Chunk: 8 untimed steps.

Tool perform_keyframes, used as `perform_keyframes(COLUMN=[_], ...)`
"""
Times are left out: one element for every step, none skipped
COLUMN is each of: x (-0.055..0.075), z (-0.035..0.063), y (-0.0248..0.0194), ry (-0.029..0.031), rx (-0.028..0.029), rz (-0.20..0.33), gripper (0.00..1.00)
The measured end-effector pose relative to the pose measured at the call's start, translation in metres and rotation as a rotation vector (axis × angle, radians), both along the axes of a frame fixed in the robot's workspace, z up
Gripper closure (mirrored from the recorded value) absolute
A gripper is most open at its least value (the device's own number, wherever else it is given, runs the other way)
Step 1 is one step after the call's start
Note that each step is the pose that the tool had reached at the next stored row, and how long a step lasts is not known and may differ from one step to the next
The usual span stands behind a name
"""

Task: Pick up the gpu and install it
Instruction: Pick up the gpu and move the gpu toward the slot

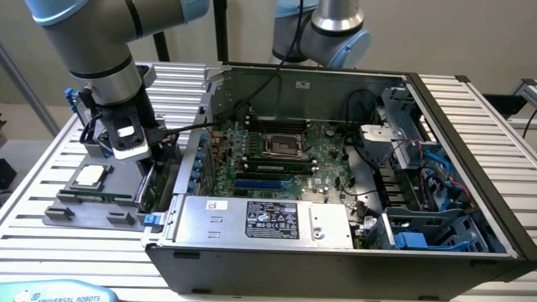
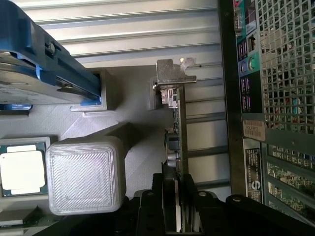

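Note:
The gpu (image 1: 149, 182) stands on edge in the grey parts tray (image 1: 84, 217), just outside the open computer case (image 1: 336, 74), on the exterior view's left. In the wrist view I see the gpu (image 2: 179, 132) edge-on: a thin green board with a silver end bracket at its far end. My gripper (image 1: 149, 158) comes down on it from above. The gripper (image 2: 179, 209) has its black fingers pressed against both faces of the card. The motherboard (image 1: 285, 151) lies open inside the case.
On the tray sit a processor (image 2: 19, 167), a ribbed grey block (image 2: 86, 174) and a hard drive in a blue frame (image 2: 29, 73). The case's perforated rear panel (image 2: 275, 98) is close beside the card. A power supply (image 1: 260, 220) fills the case's near side. A second arm (image 1: 331, 31) hangs behind the case.

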State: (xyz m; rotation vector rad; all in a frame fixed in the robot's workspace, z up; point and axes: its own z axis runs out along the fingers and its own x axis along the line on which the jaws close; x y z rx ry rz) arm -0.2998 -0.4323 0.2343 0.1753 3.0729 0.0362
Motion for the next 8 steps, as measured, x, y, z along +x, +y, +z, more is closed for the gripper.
perform_keyframes(x=[0.0000,0.0000,0.0000,0.0000,0.0000,0.0000,0.0000,0.0000], z=[0.0000,0.0000,0.0000,-0.0001,-0.0001,-0.0001,-0.0001,-0.0001], y=[0.0000,0.0000,0.0000,0.0000,0.0000,0.0000,0.0000,0.0000], ry=[0.0000,0.0001,0.0001,0.0000,0.0000,0.0000,-0.0001,-0.0002], rx=[-0.0001,0.0000,0.0000,0.0001,0.0001,0.0001,0.0001,0.0002], rz=[0.000,0.000,0.000,0.000,0.000,0.000,0.000,0.000], gripper=[0.73,0.73,0.73,0.73,0.73,0.73,0.73,0.73])
